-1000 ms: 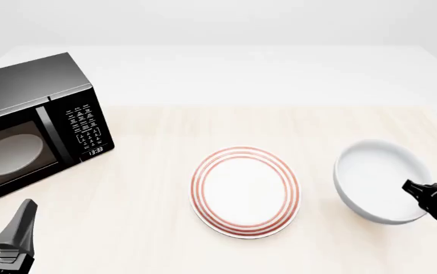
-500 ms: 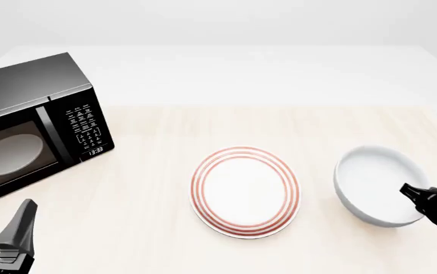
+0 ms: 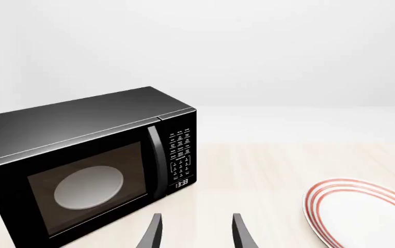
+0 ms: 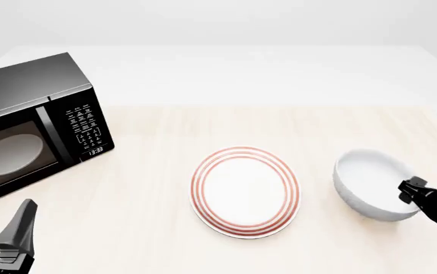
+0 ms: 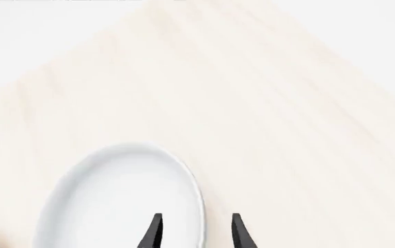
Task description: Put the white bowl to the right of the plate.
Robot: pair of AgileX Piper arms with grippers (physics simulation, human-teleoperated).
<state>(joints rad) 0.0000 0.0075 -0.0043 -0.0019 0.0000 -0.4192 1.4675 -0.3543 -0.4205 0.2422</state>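
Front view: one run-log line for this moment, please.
white bowl: right of plate | right claw: open, straddling bowl rim | left claw: open, idle

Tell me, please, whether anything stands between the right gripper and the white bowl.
Nothing visible does. The right gripper is already at the white bowl, its open fingers straddling the rim on the side away from the plate. The bowl already sits to the plate's right.

The microwave (image 4: 28, 125) and right tool (image 4: 432, 191) run past the front view's edges.
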